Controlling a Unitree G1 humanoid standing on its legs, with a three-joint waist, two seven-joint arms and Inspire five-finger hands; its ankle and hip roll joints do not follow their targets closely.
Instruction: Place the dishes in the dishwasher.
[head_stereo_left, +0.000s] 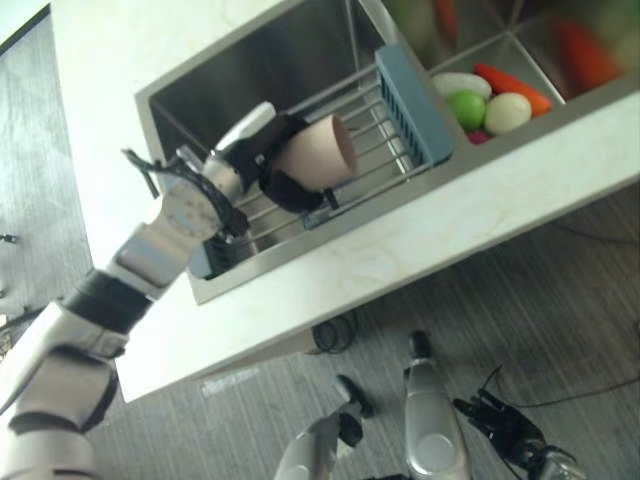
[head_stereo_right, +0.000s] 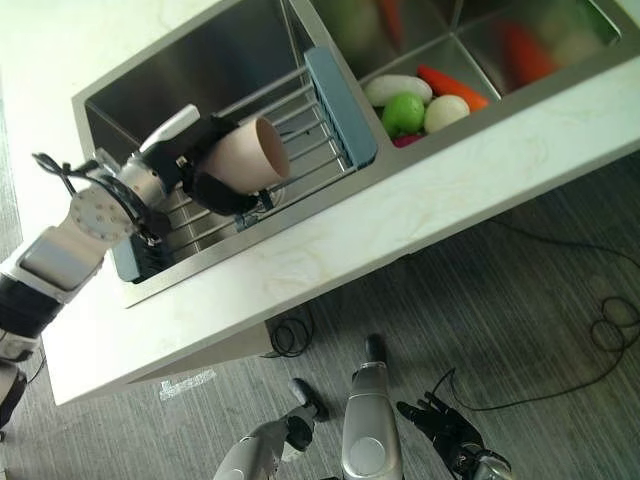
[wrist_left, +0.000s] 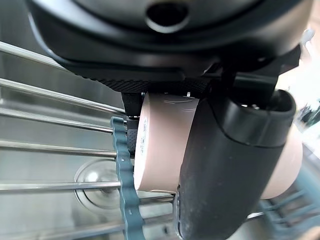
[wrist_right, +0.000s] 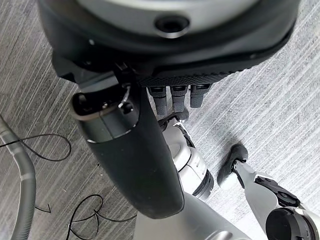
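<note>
while the left robot hand (head_stereo_left: 262, 158) reaches over the sink (head_stereo_left: 215, 80), its dark fingers and thumb are curled round a pale pink cup (head_stereo_left: 318, 150), which lies on its side in the grip with its open mouth turned toward the blue-ended rack (head_stereo_left: 412, 100). the left wrist view shows the thumb (wrist_left: 230, 165) pressed across the cup's (wrist_left: 162, 145) wall and the cup held just above the rack's metal bars (wrist_left: 55, 145), with the sink drain (wrist_left: 95, 177) beneath them. whether the cup touches the bars cannot be told. the rack spans the sink basin, its thin steel rods running between two blue end pieces, the nearer one partly hidden by the left arm. the sink is set into a pale marbled table (head_stereo_right: 450, 190). in the neighbouring basin beside the rack lie vegetables: a white one (head_stereo_right: 397, 88), a green round one (head_stereo_right: 403, 113), an orange carrot (head_stereo_right: 455, 88) and another pale round one (head_stereo_right: 440, 112), touching one another in a cluster. the right robot hand (head_stereo_right: 445, 425) hangs low beside the table, well apart from the sink, over the grey striped floor (head_stereo_right: 540, 310); in the right wrist view its fingers (wrist_right: 175, 97) are straight and relaxed, its thumb (wrist_right: 132, 155) standing out, and it holds nothing.
</note>
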